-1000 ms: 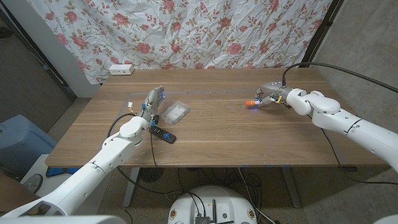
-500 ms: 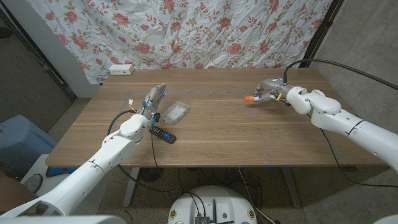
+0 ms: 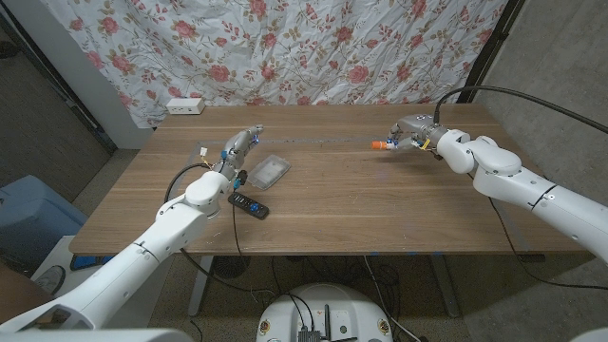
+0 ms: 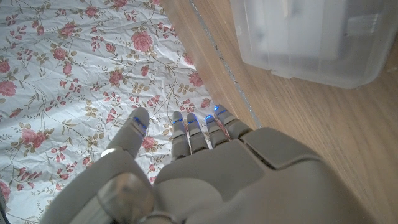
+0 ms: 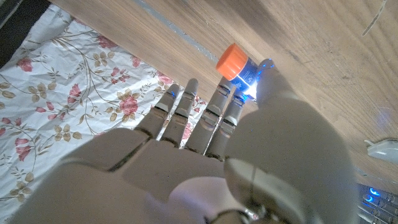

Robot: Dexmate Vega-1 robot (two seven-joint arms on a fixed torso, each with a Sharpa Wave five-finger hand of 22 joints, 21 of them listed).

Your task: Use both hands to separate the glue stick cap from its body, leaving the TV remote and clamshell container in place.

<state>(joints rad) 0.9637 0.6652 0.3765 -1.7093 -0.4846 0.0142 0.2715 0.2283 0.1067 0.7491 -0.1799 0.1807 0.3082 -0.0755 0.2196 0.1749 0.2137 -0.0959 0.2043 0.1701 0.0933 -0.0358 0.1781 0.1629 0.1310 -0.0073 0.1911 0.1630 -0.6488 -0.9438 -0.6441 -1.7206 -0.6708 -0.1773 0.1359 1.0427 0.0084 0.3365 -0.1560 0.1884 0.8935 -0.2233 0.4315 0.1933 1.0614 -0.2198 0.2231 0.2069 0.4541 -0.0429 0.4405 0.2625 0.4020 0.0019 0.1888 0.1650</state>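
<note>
Glue stick (image 3: pixel 380 145) hasn't been split yet, cap looks on. Nearest, the TV remote (image 3: pixel 249 204) and clamshell container (image 3: pixel 269 170) sit untouched on the desk (image 3: pixel 332 204). Left robot hand (image 3: pixel 239 149) is empty, fingers apart. Farther back, right robot hand (image 3: pixel 407 136) holds the glue stick above the desk.

- Head view: even, soft room light, table (image 3: pixel 332 195) evenly lit; dim at the left edge and right corner.
- Shadows under my arms faint.
- Left wrist view: my left hand (image 4: pixel 205 168) close and soft; clamshell container (image 4: pixel 311 34) slightly blurred.
- Right wrist view: blue glow at my fingertips (image 5: pixel 264 65) beside the orange cap (image 5: pixel 231 60); my right hand (image 5: pixel 205 162) out of focus.
</note>
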